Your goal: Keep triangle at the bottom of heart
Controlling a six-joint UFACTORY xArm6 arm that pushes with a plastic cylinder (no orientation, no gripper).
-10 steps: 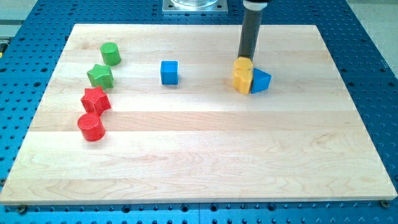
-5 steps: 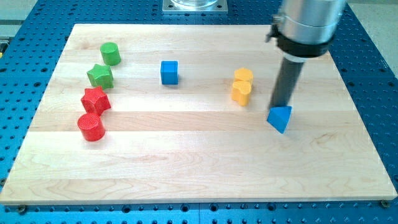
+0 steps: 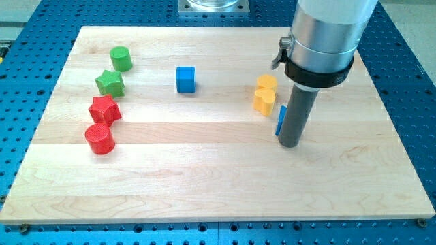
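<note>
The yellow heart block [image 3: 265,94] sits on the wooden board at the view's upper right of centre. The blue triangle block [image 3: 280,120] lies just below and to the right of the heart; only a thin blue strip of it shows, the rest is hidden behind my rod. My tip [image 3: 290,144] rests on the board touching the triangle's right side, below and to the right of the heart.
A blue cube [image 3: 184,79] sits at the upper middle. At the view's left stand a green cylinder [image 3: 121,58], a green star [image 3: 110,83], a red star [image 3: 103,109] and a red cylinder [image 3: 99,139]. The wooden board [image 3: 218,184] lies on a blue perforated table.
The triangle went from touching the heart's right side down and right, then back left toward the spot below the heart. My tip moved from above the heart to the triangle's right side.
</note>
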